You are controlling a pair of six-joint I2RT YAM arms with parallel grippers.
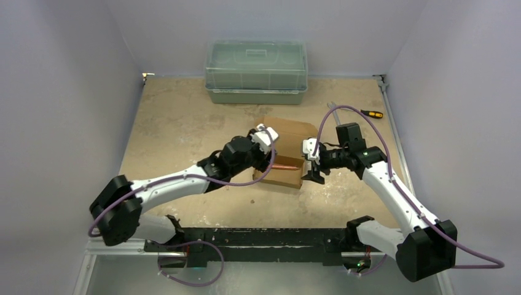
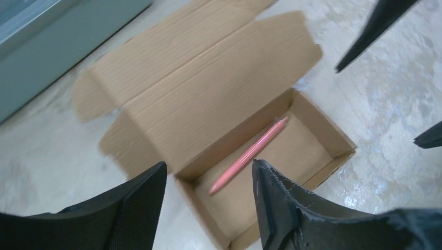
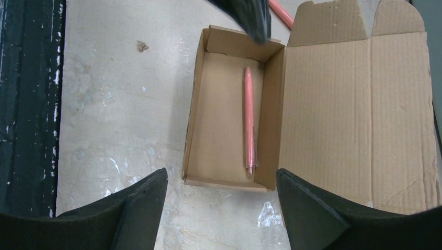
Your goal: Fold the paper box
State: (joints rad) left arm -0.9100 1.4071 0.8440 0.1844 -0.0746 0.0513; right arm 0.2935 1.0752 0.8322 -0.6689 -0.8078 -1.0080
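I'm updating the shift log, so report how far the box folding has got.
Done: the paper box has its tray walls standing, with a pink pen lying inside. In hand: nothing; the left gripper and right gripper hover open above the tray, gripping nothing. Left: the lid lies flat open beside the tray, its end tabs unfolded, so it needs closing over and tucking in.

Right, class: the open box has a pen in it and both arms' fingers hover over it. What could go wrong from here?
1. The pen lies loose in the paper box; a nudge could shift it.
2. The lid lies flat with its end flaps spread, so they may catch outside the walls on closing.
3. The left fingers and right fingers are close over one small box and might collide.
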